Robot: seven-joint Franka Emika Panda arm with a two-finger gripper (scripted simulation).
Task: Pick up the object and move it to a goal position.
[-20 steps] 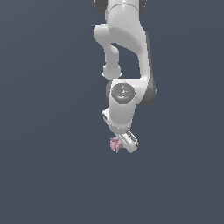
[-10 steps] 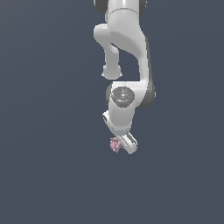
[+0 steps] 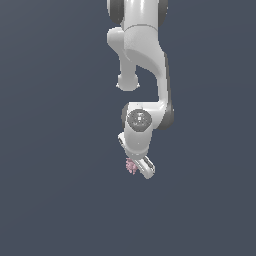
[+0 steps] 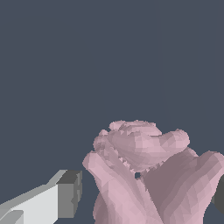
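In the exterior view the white Panda arm [image 3: 142,60] hangs down from the top centre of the frame against a flat slate-blue background. Its wrist joint shows as a grey disc a little below the middle, and the hand slants from there toward the lower right. The gripper [image 3: 137,167] sits just below the centre of the frame. The object [image 3: 131,166], a small pale-pink knobbly lump, is at the tip of the hand, touching the white finger housing on its left side in the frame. From this angle the fingers themselves are too small to separate, so how wide they stand cannot be read here.

In the wrist view the object [image 4: 148,175] fills the lower right of the frame, a lumpy pink mass of rounded lobes. One finger [image 4: 65,194], white with a grey pad, enters from the lower left corner; its pad ends just beside the object with a thin strip of background between them. At the right edge, low down, a dark sliver sits against the object's far side. Whether the fingers actually press on the object cannot be told.
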